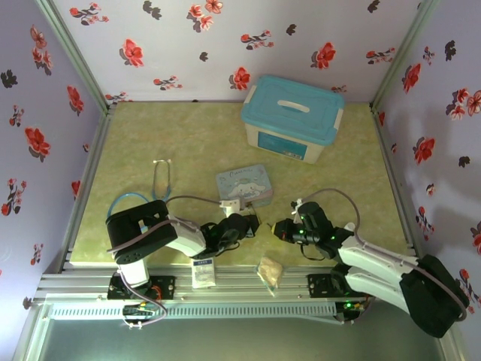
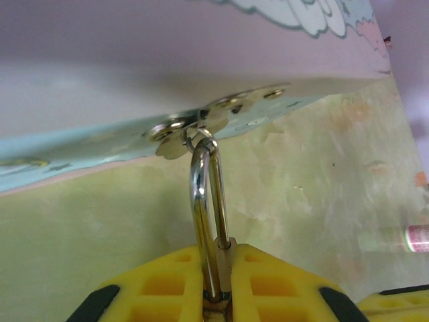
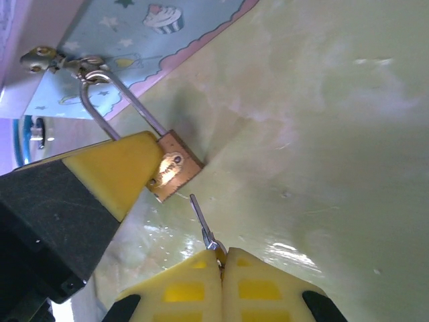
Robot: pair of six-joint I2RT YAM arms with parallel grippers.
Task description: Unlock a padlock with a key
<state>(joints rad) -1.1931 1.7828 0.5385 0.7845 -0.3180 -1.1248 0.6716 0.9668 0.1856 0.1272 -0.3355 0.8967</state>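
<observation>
Left gripper (image 2: 218, 275): pinching padlock (image 3: 175, 168) hooked on cartoon tin (image 3: 134, 40)
Right gripper (image 3: 221, 258): pinching key (image 3: 200, 215), tip just beside padlock

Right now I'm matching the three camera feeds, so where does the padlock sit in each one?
Top external: too small to make out; look at the left fingers, just below the tin.
Left wrist: centre, padlock shackle rising from between the left fingers.
Right wrist: left of centre, brass padlock above the key tip.
Shared landmark: the pale-blue tin holding the shackle.

2 arms (image 1: 184, 237) white with black joints; grey cables (image 1: 340, 195); yellow ribbed fingers (image 2: 161, 285).
</observation>
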